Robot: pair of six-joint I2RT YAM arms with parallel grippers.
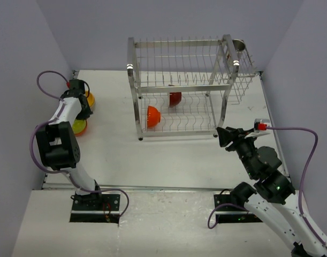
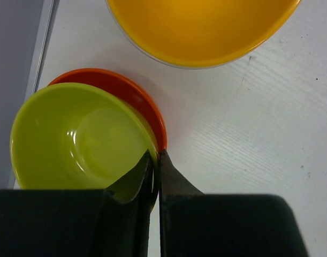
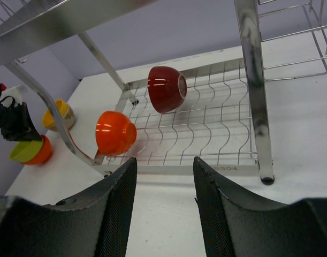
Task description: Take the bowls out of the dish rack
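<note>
Got the left gripper pinched tight on the rim of the lime bowl, one finger in, one out. Nested in the orange-red bowl, yellow bowl just past at 12 o'clock. Got the right gripper part open, gripping nothing. Ahead on the rack lower tier: orange bowl at 10 o'clock, dark red bowl at 12.

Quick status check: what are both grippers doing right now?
Left gripper: shut on the rim of the lime-green bowl.
Right gripper: open, holding nothing, facing the dish rack.
</note>
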